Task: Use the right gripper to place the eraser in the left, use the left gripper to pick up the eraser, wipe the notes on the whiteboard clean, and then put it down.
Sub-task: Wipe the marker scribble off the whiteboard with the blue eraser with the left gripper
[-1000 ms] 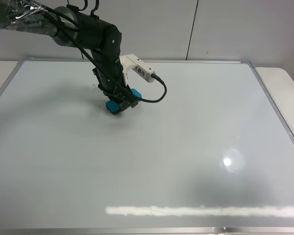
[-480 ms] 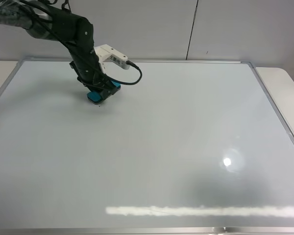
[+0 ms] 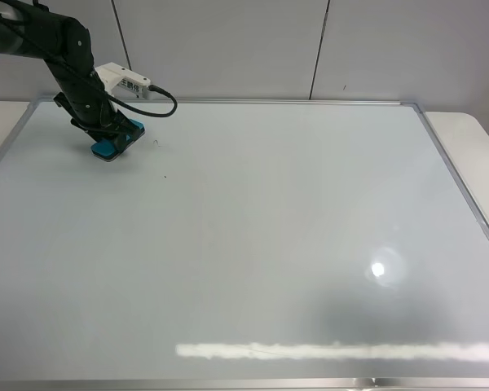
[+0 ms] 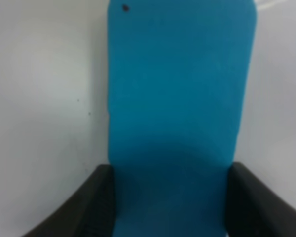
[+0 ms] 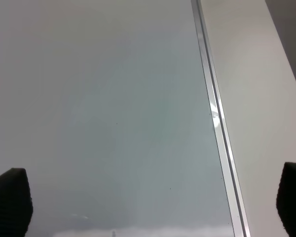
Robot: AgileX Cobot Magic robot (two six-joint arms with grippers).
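Note:
The whiteboard [image 3: 269, 244] fills most of the exterior view. My left gripper [image 3: 107, 140] is at its far left corner, shut on the teal-blue eraser [image 3: 107, 150], which is pressed on the board. In the left wrist view the eraser [image 4: 180, 98] sits between the two black fingers [image 4: 89, 207]. Of the notes only tiny dark specks [image 3: 156, 142] show, just to the right of the eraser. My right gripper [image 5: 150, 207] is open and empty above the board's right edge; it is out of the exterior view.
The board's silver frame [image 5: 212, 108] runs beside the white table [image 5: 266, 98] on the right. A lamp glare [image 3: 378, 270] and a bright streak [image 3: 334, 350] lie on the near part of the board. A grey wall stands behind.
My left gripper has slid the eraser from the middle-left of the board up and to the left, towards the far left corner. The small marks it passed over still show.

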